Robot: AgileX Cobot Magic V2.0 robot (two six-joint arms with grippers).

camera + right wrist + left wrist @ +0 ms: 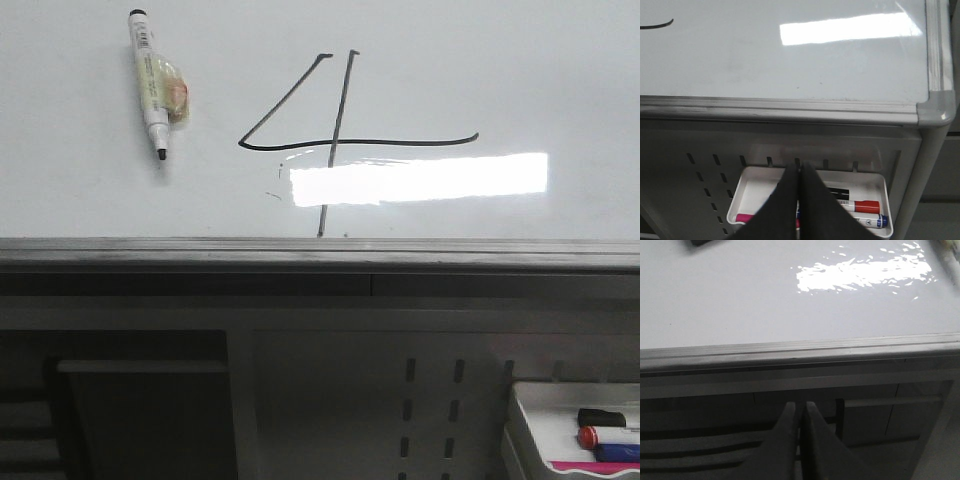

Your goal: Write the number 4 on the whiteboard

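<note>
The whiteboard (520, 80) fills the upper front view, glossy white with a grey metal edge and a bright light reflection. The number 4 (340, 142) is drawn on it in thin black lines, near the middle. An uncapped black marker (152, 80) lies on the board left of the 4, tip toward the near edge. My left gripper (800, 405) is shut and empty, below the board's near edge (790, 347). My right gripper (800, 166) is shut and empty, over a white tray (747, 187) below the board's right corner (932, 107). Neither gripper shows in the front view.
The white tray (530, 420) hangs on a grey perforated panel (430, 400) and holds red-capped (865, 205), blue-capped (872, 220) and pink (745, 218) markers. A dark object (707, 242) lies on the board at the left wrist view's edge.
</note>
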